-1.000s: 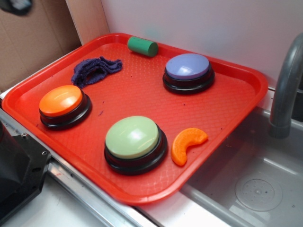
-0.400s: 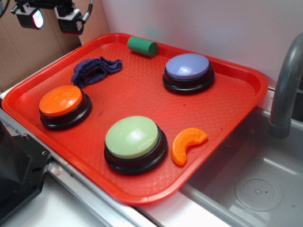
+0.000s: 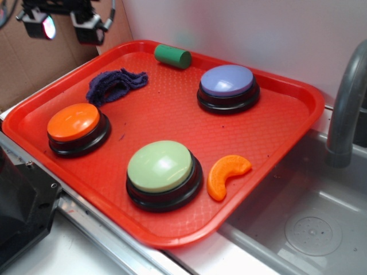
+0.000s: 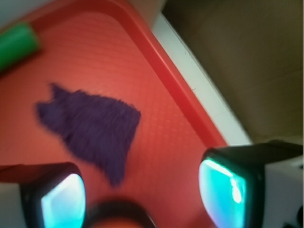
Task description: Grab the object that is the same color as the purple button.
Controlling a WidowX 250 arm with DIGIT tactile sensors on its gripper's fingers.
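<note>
A small dark purple fuzzy rag [image 3: 114,84] lies crumpled at the back left of the red tray [image 3: 269,143]; the wrist view shows the rag [image 4: 92,126] below and ahead of the jaws. The lavender-purple dome button [image 3: 228,87] on its black base stands at the tray's back right. My gripper [image 3: 64,26] hangs high over the tray's far left corner, up and to the left of the rag, apart from it. It is open, with nothing between its fingers [image 4: 227,190].
An orange dome button [image 3: 76,127] stands at the tray's left, a light green one [image 3: 162,172] at the front. A green cylinder [image 3: 172,56] lies at the back rim, an orange crescent [image 3: 225,175] front right. A sink with a grey faucet [image 3: 347,109] is to the right; cardboard stands behind.
The gripper has come into view at the top left and shifted slightly right and down toward the tray's corner. Nothing on the tray has moved.
</note>
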